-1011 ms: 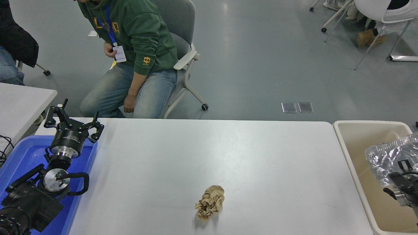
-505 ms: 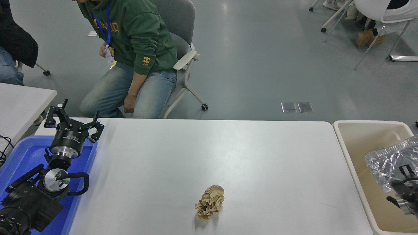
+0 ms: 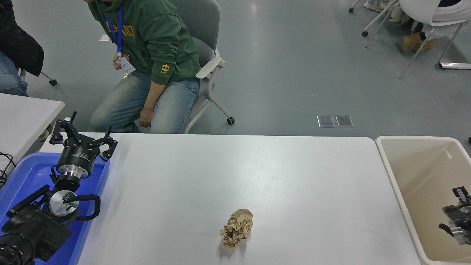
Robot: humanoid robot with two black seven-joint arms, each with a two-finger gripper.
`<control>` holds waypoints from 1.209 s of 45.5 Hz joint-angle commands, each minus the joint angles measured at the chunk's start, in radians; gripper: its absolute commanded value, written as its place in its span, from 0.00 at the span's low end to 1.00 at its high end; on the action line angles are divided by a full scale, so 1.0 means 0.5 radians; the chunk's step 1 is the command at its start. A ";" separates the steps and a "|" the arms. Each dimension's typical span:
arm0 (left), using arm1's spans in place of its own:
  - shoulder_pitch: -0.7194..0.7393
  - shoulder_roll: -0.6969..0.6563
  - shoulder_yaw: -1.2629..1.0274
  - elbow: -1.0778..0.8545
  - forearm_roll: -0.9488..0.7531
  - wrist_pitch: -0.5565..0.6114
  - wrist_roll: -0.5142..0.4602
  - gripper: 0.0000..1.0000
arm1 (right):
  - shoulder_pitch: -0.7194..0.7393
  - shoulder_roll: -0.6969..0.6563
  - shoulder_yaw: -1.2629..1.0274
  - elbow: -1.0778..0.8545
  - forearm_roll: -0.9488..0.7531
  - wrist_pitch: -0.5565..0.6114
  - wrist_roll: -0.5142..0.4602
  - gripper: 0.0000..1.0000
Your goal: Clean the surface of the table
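Head view: right gripper (image 3: 457, 217) juts in at the right edge, low over the beige bin (image 3: 390, 169), fingers too cut off to tell their spread. Left gripper (image 3: 82, 141) sits parked above the blue tray (image 3: 22, 176), fingers splayed. A crumpled brown paper (image 3: 237, 228) lies on the table surface (image 3: 235, 173), near the front edge.

A: What lies on the table surface (image 3: 287, 173)?

B: 1 crumpled paper ball (image 3: 237, 228), near the front edge, about midway across.

A: And to the sides?

B: A tray (image 3: 22, 176) at the left end, with the left gripper (image 3: 81, 137) over its far corner. A bin (image 3: 423, 169) just beside the right end, the right gripper (image 3: 458, 217) over it.

A: Behind?

B: A person (image 3: 154, 55) sits on a chair (image 3: 206, 36) beyond the far edge, toward the left.
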 commanded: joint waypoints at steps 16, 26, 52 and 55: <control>-0.001 0.000 0.000 0.000 0.000 0.000 0.000 1.00 | 0.018 -0.025 0.017 0.001 0.021 0.002 0.001 1.00; -0.001 0.000 0.000 0.000 0.000 0.000 0.000 1.00 | 0.022 -0.068 0.026 0.001 0.039 0.005 -0.002 1.00; -0.001 0.000 0.000 0.000 0.000 0.000 0.000 1.00 | 0.181 -0.262 0.035 0.206 0.297 0.235 -0.002 1.00; -0.001 0.000 0.000 0.000 0.000 0.000 0.000 1.00 | 0.193 -0.308 0.038 0.307 0.297 0.235 -0.002 1.00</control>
